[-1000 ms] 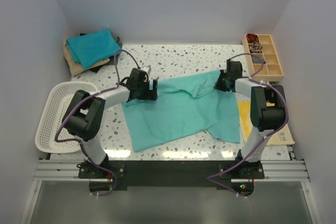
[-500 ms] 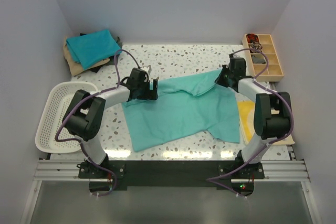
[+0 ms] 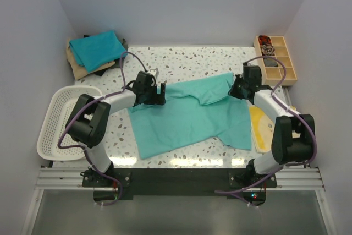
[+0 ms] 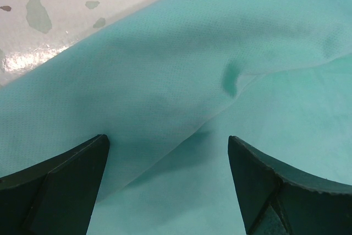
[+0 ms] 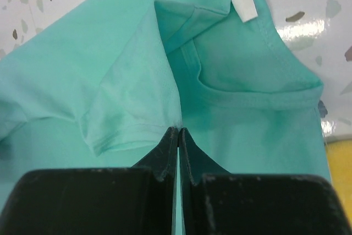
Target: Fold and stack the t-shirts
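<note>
Right now the light sea-green cloth t-shirt (image 3: 192,118) lies spread flat on the speckled white table (image 3: 192,59), its long axis running left to right, with the collar end toward my right arm. Both arms are at the shirt's far edge, one at each end. The right gripper (image 5: 177,131) is at the shirt's far right corner with its jaws pressed together. They look to be pinching the cloth where a sleeve hem folds over just beside the collar. The left gripper (image 4: 167,141) hovers at the shirt's far left corner with its jaws spread wide. A raised fold of cloth runs slantwise between them, ungripped. I judge the next move turns on that fold: the left jaws need to close on it so both far corners can be carried together.
</note>
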{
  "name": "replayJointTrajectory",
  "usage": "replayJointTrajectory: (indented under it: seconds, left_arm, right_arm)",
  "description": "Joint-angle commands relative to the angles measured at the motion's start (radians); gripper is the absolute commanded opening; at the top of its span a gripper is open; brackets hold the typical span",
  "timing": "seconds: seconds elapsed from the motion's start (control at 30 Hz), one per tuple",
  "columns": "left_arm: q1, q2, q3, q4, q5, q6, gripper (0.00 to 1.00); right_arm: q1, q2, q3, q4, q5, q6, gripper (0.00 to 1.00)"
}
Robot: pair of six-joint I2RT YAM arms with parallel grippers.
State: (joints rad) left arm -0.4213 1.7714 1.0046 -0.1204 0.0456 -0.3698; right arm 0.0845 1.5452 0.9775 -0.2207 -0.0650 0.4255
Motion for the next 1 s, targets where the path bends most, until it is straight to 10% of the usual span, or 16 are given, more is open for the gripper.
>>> replayJointTrajectory:
  seconds: [0.0, 0.33, 0.6, 0.97]
  left_arm:
    - [-0.004, 0.01, 0.035, 0.016, 0.022, 0.023, 0.94]
    - [-0.004, -0.036, 0.055, -0.058, -0.013, 0.049, 0.94]
    - [-0.004, -0.133, 0.019, -0.133, -0.044, 0.049, 0.94]
    - [-0.004, -0.173, -0.049, -0.128, -0.09, 0.042, 0.94]
  right_arm:
    - [0.009, -0.066, -0.045, -0.066, 0.025, 0.015, 0.0]
    - [0.018, -0.119, -0.123, -0.112, 0.092, 0.013, 0.08]
    - [0.02, -0.203, -0.05, -0.128, 0.148, 0.007, 0.48]
    - [0.02, 0.135, 0.179, 0.076, -0.062, 0.008, 0.52]
